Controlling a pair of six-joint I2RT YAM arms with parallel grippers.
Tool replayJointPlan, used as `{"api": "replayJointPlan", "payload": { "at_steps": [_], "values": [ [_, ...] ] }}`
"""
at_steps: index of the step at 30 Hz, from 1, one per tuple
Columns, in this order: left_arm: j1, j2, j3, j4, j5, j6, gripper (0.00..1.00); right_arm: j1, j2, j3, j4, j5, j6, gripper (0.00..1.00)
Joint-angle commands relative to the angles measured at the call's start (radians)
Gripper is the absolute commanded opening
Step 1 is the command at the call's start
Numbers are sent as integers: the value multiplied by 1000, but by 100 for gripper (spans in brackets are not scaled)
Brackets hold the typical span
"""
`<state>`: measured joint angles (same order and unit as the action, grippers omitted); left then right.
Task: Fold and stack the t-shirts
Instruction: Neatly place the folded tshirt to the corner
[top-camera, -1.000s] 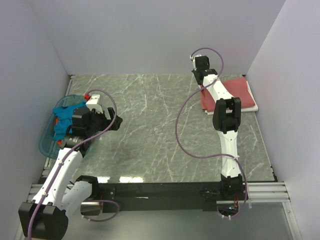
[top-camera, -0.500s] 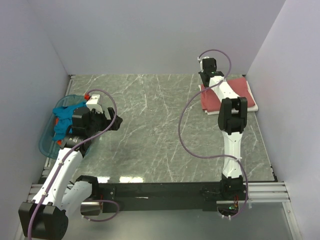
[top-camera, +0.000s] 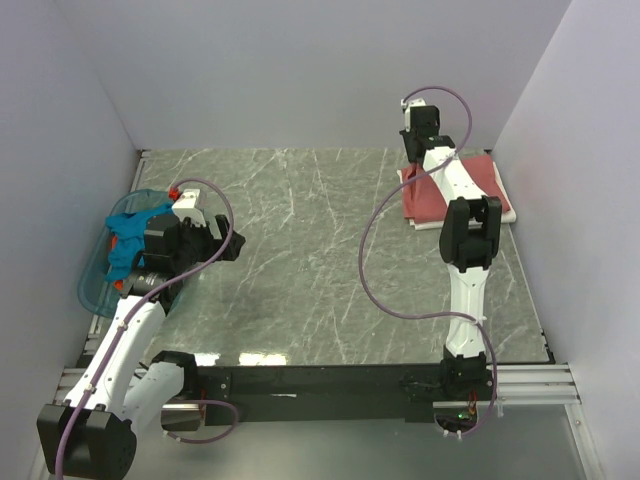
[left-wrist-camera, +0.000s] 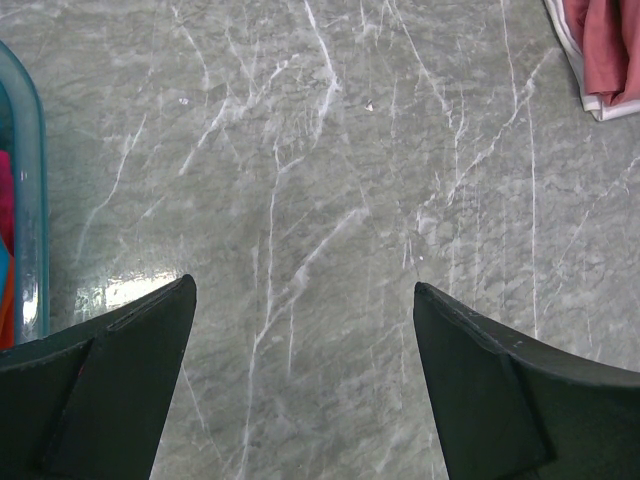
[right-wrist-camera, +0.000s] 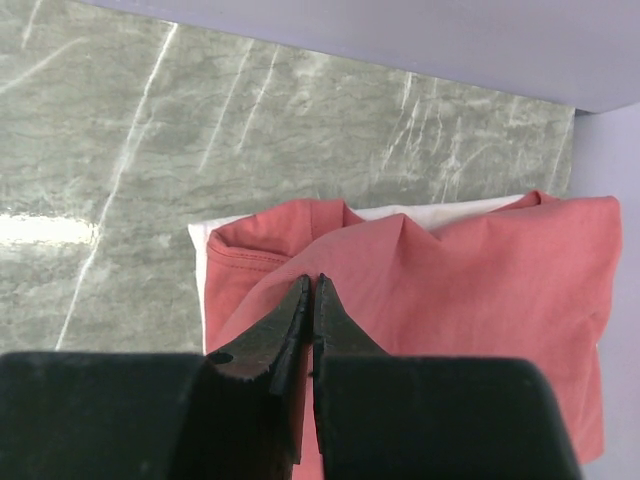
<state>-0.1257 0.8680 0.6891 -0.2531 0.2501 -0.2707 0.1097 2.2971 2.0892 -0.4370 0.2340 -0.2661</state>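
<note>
- Right gripper (right-wrist-camera: 312, 283): jaws pressed together, tips poised over the collar end of the dusty-red t-shirt (right-wrist-camera: 480, 280). No cloth shows between them, but whether a thin pinch is caught cannot be told.
- The dusty-red t-shirt lies folded on the white t-shirt (right-wrist-camera: 197, 262), in the far right corner of the table (top-camera: 300, 250).
- Risk: if a pinch of red cloth is caught, any pull away would likely drag the top layer. That would open the fold or slide the red shirt off the white one.
- Risk: the red shirt is rumpled at the collar end, with a ridge running across it. A shirt laid on top would probably sit crooked, and the stack could lean.
- Risk: the right arm is stretched far out, close to the back wall (top-camera: 300, 80). A careless swing could knock the wall or sweep the stack.
- Left gripper (left-wrist-camera: 304, 288): jaws spread wide, nothing between them, above bare table just beside the blue basket (top-camera: 95, 290).
- The teal t-shirt (top-camera: 125, 240) sits heaped in that basket with other cloth under it.
- Risk: a grab into the heap may lift two shirts tangled together.
- Risk: the basket sits at the table's left edge, so a snagged pull could tip or shove it.
</note>
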Motion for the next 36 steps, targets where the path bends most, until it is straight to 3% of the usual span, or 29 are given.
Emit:
{"api": "replayJointPlan", "payload": {
  "at_steps": [1,10,21,25,30,36],
  "values": [
    [0,-1,6,26,15,19,95,18,15,42,35,-7,19,5],
    [0,5,6,25,15,19,95,68,93,104,60,54,-5,7],
    [0,11,6,26,17,19,95,108,157,135,99,128,-41,35],
    [0,9,6,23,12,19,95,113,151,152,80,62,-19,37],
    [0,12,6,23,11,21,95,111,131,163,17,-163,14,39],
    [0,3,4,21,9,19,95,70,0,51,14,-303,64,39]
  ]
}}
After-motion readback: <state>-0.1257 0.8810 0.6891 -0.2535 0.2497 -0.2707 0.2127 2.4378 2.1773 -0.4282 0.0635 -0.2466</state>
